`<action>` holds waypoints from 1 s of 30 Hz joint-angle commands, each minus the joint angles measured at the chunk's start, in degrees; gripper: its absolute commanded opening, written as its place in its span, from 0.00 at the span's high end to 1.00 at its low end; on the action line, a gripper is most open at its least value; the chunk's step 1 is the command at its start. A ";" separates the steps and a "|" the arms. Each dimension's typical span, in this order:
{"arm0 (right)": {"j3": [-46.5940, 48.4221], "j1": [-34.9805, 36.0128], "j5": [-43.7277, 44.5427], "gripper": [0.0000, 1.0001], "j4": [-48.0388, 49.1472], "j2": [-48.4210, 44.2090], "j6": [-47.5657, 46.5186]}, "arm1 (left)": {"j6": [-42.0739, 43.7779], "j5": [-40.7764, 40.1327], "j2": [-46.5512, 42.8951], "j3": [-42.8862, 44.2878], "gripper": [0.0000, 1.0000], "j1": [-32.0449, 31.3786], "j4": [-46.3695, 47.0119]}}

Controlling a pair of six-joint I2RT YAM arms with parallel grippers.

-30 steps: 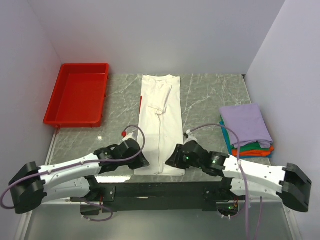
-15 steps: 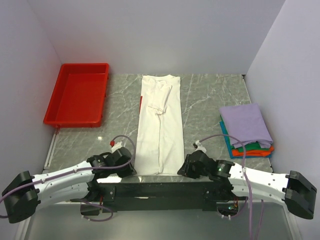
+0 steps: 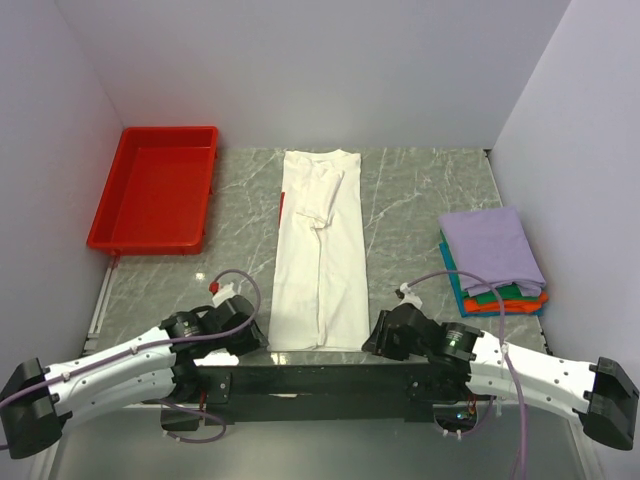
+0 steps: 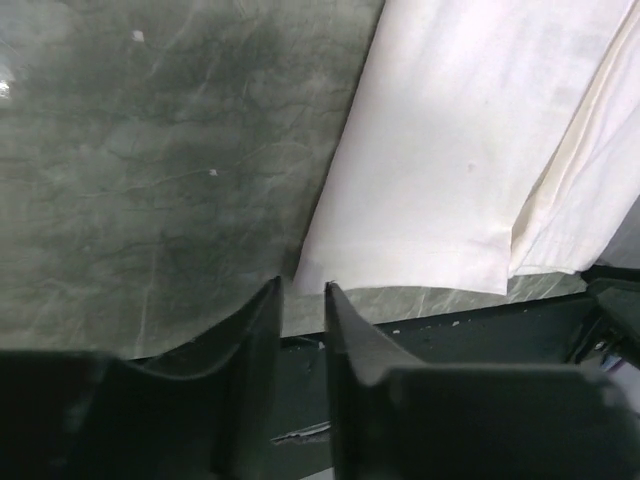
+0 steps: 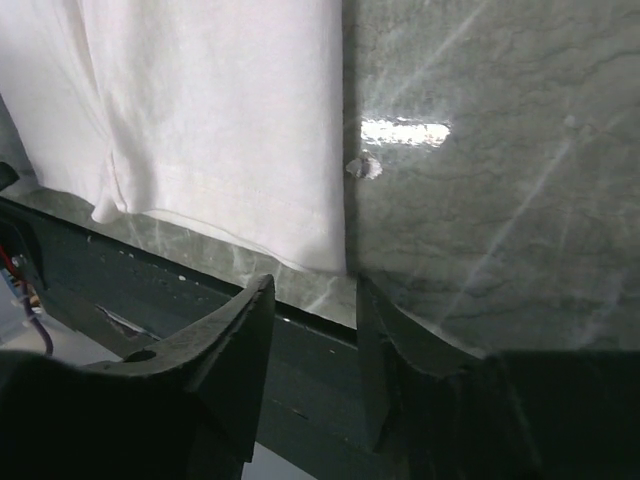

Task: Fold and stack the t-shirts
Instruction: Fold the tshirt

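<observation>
White t-shirt (image 3: 320, 250), folded into a long strip, runs away from me between both tools; folded stack (image 3: 493, 262) sits well beyond and outboard of right gripper (image 5: 312, 300). I read left gripper (image 4: 300, 300) narrowly parted, right wider, both empty, a hem corner just ahead of each

top external: you look down from above and behind the arm bases, far out, whole table (image 3: 420, 190) in frame | left wrist: close, low, past the left gripper (image 4: 300, 288) onto the white t-shirt (image 4: 450, 150), near-left hem corner | right wrist: equally close, past the right gripper (image 5: 315, 285), near-right hem corner | shared: that near hem, all three views
</observation>
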 commanded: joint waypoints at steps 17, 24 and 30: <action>-1.08 -3.41 0.41 0.51 3.43 2.98 -3.52 | -1.18 -2.47 3.25 -1.33 0.60 0.22 3.69; -0.64 -3.85 -1.17 0.53 5.19 6.49 -5.64 | -0.48 -1.68 6.67 -2.56 0.62 0.14 6.95; -0.29 -3.85 -2.58 0.55 4.76 7.99 -7.48 | -0.48 -0.01 7.29 -3.88 0.70 0.14 8.88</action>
